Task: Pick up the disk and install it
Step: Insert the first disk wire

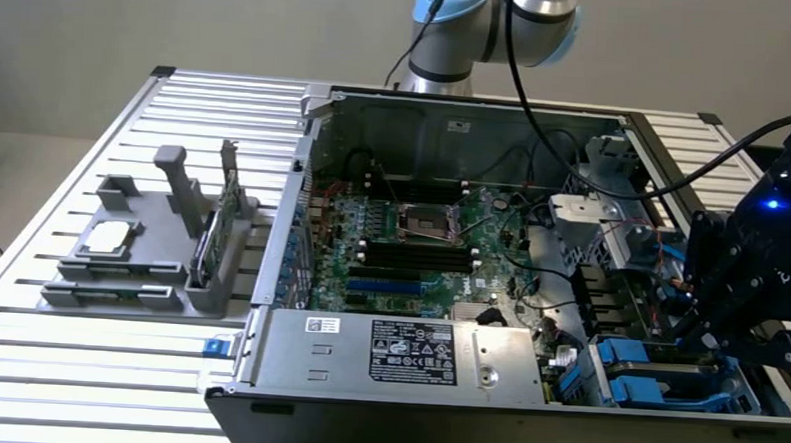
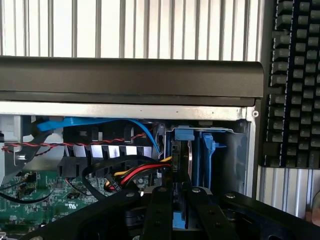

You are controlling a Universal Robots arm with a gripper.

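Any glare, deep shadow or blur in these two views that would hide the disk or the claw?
Exterior view: even light, but the black claw reads as a dark mass against the case, with a blue light glowing above it. Wrist view: bright slatted table washes out, and the bay with the blue-framed disk sits in shadow; close claw fingers look soft.

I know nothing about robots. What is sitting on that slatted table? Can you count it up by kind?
Open computer case: 1
Grey rack: 1
Silver chip on the rack: 1
Green circuit card standing in the rack: 1
Black keyboard beside the case: 1
Total: 5
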